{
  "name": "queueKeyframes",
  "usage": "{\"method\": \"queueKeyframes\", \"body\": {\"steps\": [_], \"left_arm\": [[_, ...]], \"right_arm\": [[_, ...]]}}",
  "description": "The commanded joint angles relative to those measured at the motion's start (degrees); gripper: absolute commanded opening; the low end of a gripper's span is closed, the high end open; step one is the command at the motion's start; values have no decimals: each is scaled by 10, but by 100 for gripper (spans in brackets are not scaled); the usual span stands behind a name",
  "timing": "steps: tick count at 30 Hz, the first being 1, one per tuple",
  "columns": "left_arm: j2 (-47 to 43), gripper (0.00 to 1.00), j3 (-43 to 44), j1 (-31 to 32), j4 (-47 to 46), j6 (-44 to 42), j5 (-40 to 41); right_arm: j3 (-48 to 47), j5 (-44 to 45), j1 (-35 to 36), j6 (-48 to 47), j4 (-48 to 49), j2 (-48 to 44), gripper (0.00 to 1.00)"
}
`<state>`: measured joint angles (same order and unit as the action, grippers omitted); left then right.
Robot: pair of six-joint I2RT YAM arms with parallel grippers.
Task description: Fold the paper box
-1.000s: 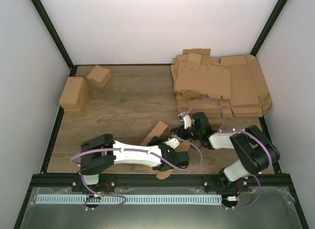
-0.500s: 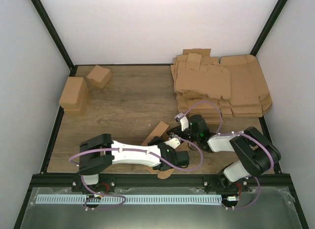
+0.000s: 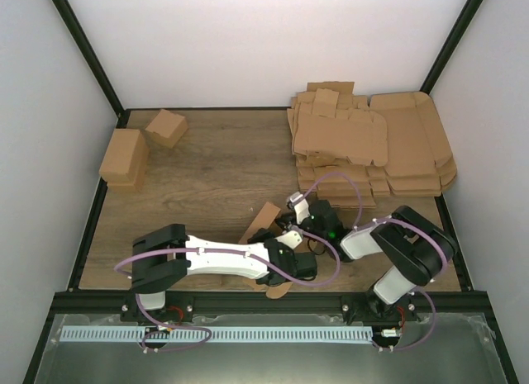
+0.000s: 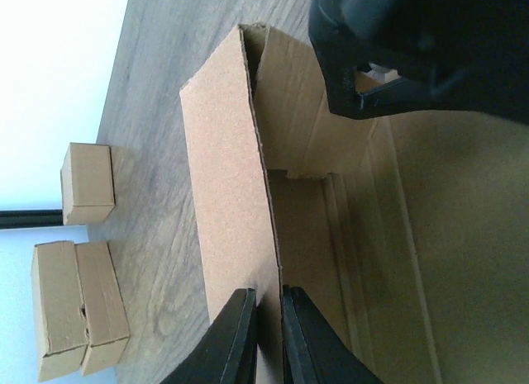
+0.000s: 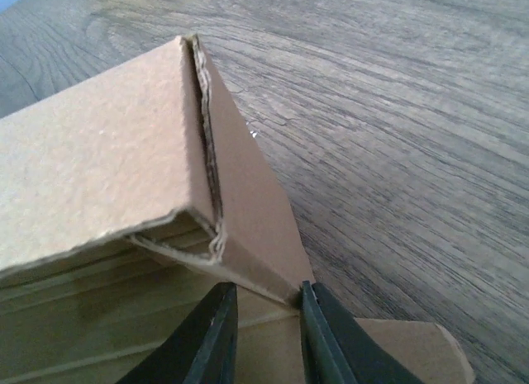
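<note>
The paper box (image 3: 266, 216) lies half-formed at the front middle of the table, one long wall raised. My left gripper (image 3: 273, 238) is shut on that wall; in the left wrist view its fingertips (image 4: 269, 297) pinch the edge of the upright panel (image 4: 227, 153). My right gripper (image 3: 288, 225) sits at the box's right end. In the right wrist view its jaws (image 5: 266, 297) stand apart around the lower corner of a folded-in side flap (image 5: 248, 202). The right finger (image 5: 326, 334) touches the flap and the left finger stands clear. The black right gripper (image 4: 388, 62) also shows above the box.
A big heap of flat cardboard sheets (image 3: 372, 144) fills the back right corner. Three small closed cartons (image 3: 124, 157) (image 3: 166, 126) stand at the back left, seen also as cartons (image 4: 87, 183) (image 4: 78, 305). A black frame (image 3: 91, 227) borders the table.
My right arm has swung left toward the box's end, and its jaws have narrowed around the side flap. The left arm keeps its hold without moving.
</note>
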<state>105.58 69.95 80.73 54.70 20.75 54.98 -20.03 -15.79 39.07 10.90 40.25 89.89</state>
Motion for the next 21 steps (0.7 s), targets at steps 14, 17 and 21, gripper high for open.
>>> {"method": "queueKeyframes", "body": {"steps": [14, 17, 21], "left_arm": [[-44, 12, -32, 2, -72, -11, -60], [-46, 12, -33, 2, -71, -10, -60], [-53, 12, -35, 2, -72, -11, -59]], "right_arm": [[30, 120, 74, -31, 216, 57, 35], [21, 128, 73, -36, 211, 70, 35], [18, 135, 67, -25, 215, 75, 39]]}}
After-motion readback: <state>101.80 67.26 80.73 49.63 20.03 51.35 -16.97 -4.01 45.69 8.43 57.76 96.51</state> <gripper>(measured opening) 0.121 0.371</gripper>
